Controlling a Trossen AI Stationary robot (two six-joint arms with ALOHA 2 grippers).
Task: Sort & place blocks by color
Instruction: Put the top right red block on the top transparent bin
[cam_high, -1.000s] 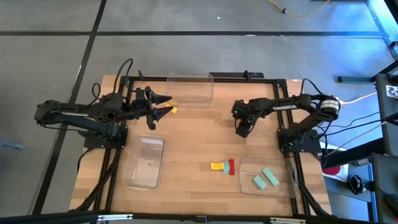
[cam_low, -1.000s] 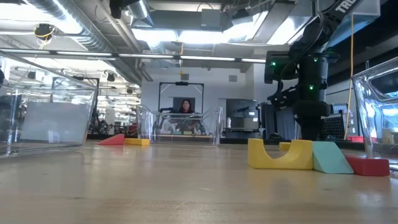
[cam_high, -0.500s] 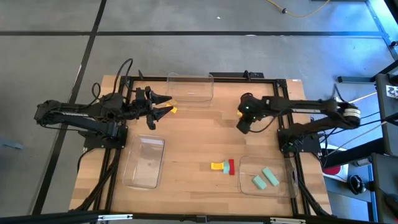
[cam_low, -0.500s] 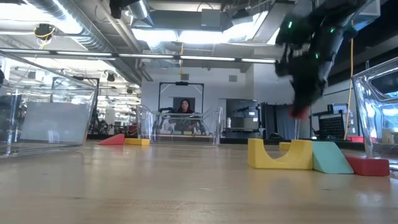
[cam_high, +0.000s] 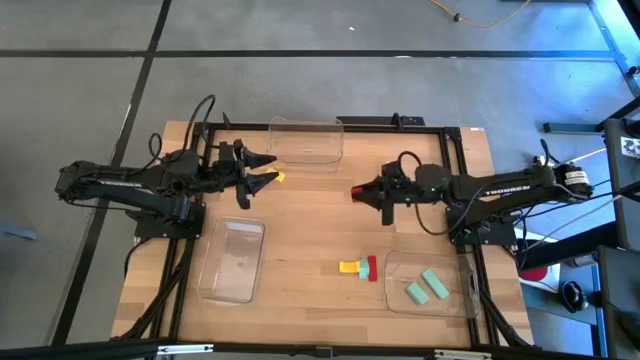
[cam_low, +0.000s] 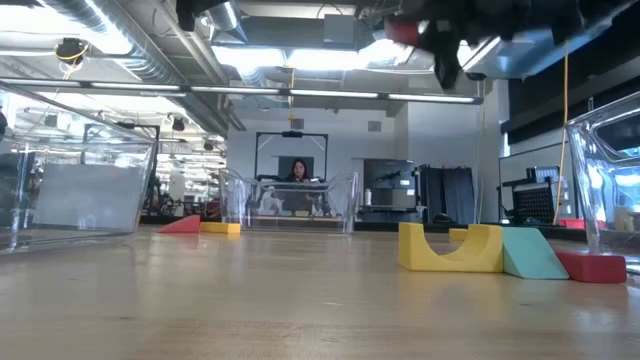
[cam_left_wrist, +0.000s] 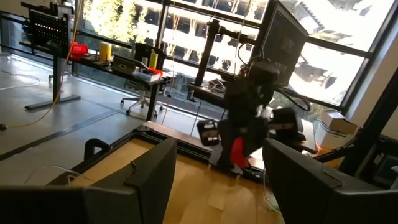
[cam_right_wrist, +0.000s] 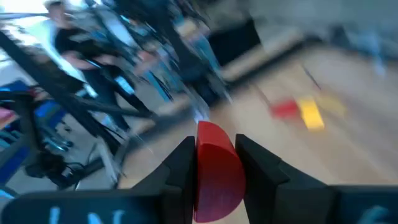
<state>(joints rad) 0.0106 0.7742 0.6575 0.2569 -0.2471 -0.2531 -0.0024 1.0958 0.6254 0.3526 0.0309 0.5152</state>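
Note:
My right gripper (cam_high: 362, 192) reaches level over the table's middle, shut on a red block (cam_right_wrist: 214, 165) with a rounded end, high above the wood in the low view (cam_low: 403, 30). My left gripper (cam_high: 268, 170) stands open and holds nothing at the far left, high above a yellow block (cam_high: 279, 177) that lies on the table beside a red wedge (cam_low: 182, 225). A yellow arch (cam_low: 450, 248), a teal wedge (cam_low: 532, 253) and a red block (cam_low: 592, 266) rest together on the wood (cam_high: 358, 267). Two mint blocks (cam_high: 425, 284) lie in the near right tray. My right gripper pinches the red block by its two flat sides (cam_right_wrist: 202, 171) between the two fingers (cam_right_wrist: 180, 165). The block's rounded end sticks out past the fingertips. The fingers lie level and point toward the table's left edge. The block is lifted clear of the table.
Three clear trays stand on the table: one at the far edge (cam_high: 305, 140), one near left (cam_high: 232, 258), one near right (cam_high: 460, 290). Bare wood lies between the two grippers. A person sits in the room far beyond the table (cam_low: 298, 172).
My right gripper has risen from the table and swung toward the table's left edge. It has tipped from pointing down to pointing level, and the red block has been lifted clear with it.

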